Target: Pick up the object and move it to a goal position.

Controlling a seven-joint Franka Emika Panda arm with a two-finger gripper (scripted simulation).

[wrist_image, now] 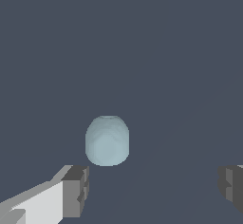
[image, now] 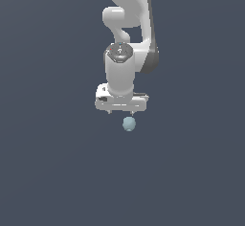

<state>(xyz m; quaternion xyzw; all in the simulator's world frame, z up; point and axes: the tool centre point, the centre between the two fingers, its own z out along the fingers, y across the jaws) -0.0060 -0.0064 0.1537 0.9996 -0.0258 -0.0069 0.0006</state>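
Observation:
The object is a small pale blue-grey ball (image: 128, 123) lying on the dark floor, just below the white hand of the arm in the exterior view. In the wrist view the ball (wrist_image: 107, 141) shows beyond the fingers, nearer to the one finger (wrist_image: 75, 192) than to the other (wrist_image: 231, 187). My gripper (image: 121, 111) (wrist_image: 153, 190) is open, its fingers wide apart with nothing between them. It hangs above the ball without touching it.
The white arm (image: 129, 24) rises behind the hand to the top of the exterior view. All around lies a plain dark grey-blue surface (image: 57, 163).

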